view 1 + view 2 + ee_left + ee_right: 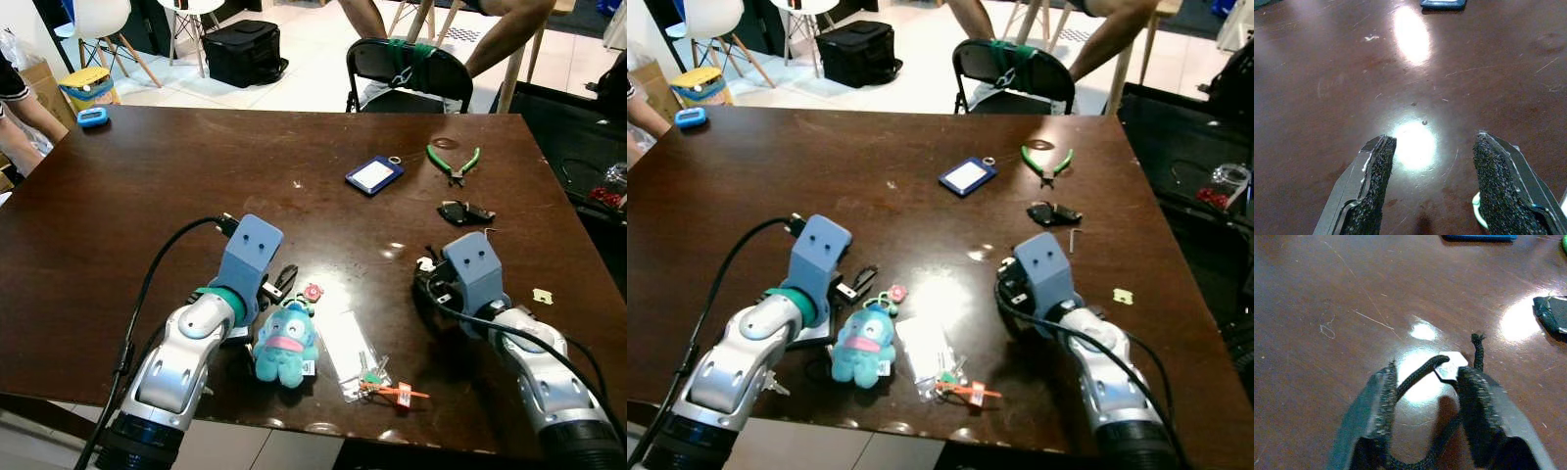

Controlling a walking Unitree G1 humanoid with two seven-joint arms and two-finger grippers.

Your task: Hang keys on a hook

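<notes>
A teal plush keychain lies near the table's front edge, with a small pink charm above it. Beside it are a clear plastic bag and small keys with an orange tag. My left gripper hovers open above the dark table, just left of the plush, with bare wood between its fingers. My right gripper hovers low at the front right, its fingers apart. A black cord and a small white piece lie between its fingers. I see no hook.
A blue card holder, green-handled pliers and a black car key lie further back on the right. A small pale tag is near the right edge. A black chair and a seated person's legs are behind the table.
</notes>
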